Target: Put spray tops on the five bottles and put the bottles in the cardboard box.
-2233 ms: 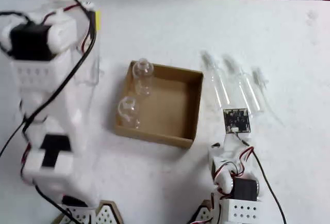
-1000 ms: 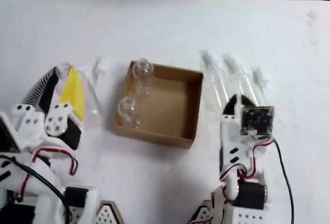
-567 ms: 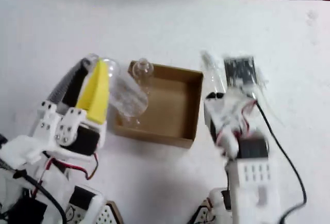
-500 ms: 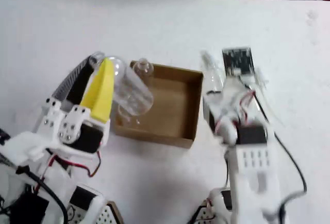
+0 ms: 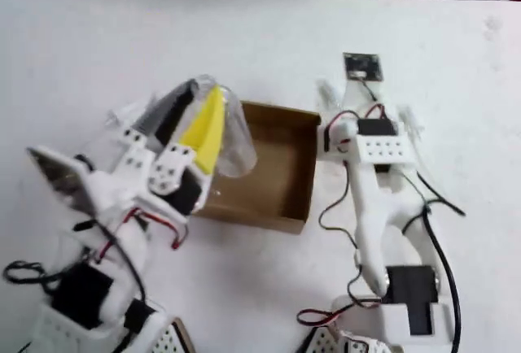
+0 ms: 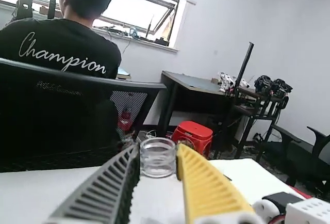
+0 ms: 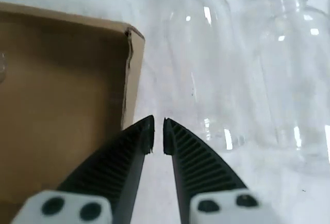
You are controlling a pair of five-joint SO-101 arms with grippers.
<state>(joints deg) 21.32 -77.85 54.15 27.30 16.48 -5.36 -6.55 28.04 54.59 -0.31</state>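
Observation:
My left gripper (image 5: 205, 87) is shut on a clear bottle (image 5: 234, 143) and holds it tilted above the left side of the cardboard box (image 5: 281, 170). In the left wrist view the bottle's open neck (image 6: 157, 157) sits between the grey and yellow fingers, with no spray top on it. My right gripper (image 7: 158, 131) is shut and empty. It hangs low over the table between the box wall (image 7: 130, 74) and a clear bottle (image 7: 206, 53) lying there. A second lying bottle (image 7: 294, 69) is beside that one.
The right arm (image 5: 376, 148) stretches over the lying bottles right of the box. White spray heads (image 5: 326, 91) (image 5: 411, 121) poke out on either side of it. A small whitish part (image 5: 119, 115) lies on the table left of the box.
The left arm has carried the bottle rightward from the table to above the box. The right arm has stretched farther out over the lying bottles.

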